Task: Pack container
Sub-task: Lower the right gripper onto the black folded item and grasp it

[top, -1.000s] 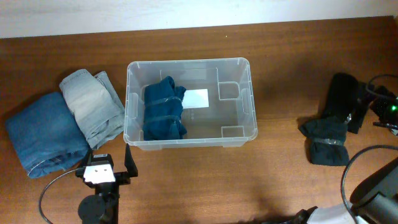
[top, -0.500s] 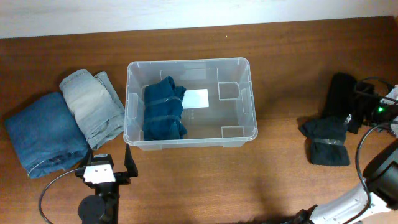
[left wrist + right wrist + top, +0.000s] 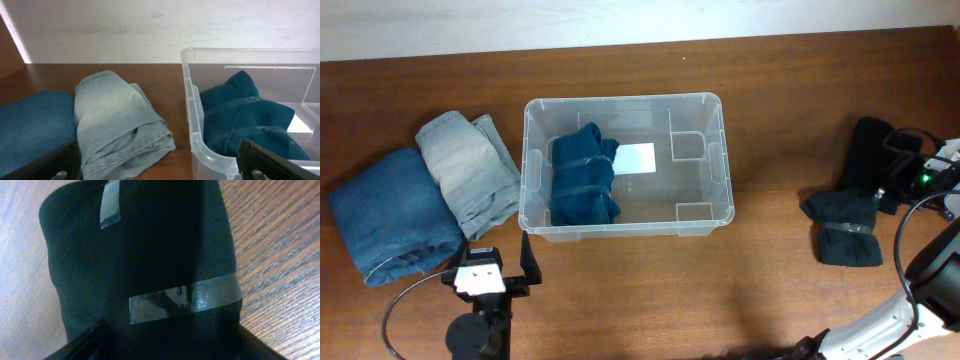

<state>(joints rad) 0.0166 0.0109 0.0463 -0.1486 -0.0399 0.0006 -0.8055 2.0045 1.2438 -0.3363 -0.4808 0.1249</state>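
My right pincer (image 3: 175, 345) astride black taped bundle (image 3: 145, 255), grip impossible to tell, fingertips cut off at bottom edge, left pincer (image 3: 167, 162) spread wide

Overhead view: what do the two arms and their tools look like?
Both arms are black, with looping black cables. The left tool has a white block behind black fingers. The right arm shows a green light and a white link.

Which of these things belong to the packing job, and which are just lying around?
Job, probably:
container
teal bundle, already inside
dark blue jeans
light grey jeans
front black taped bundle
rear black bundle

Just there:
arm cable
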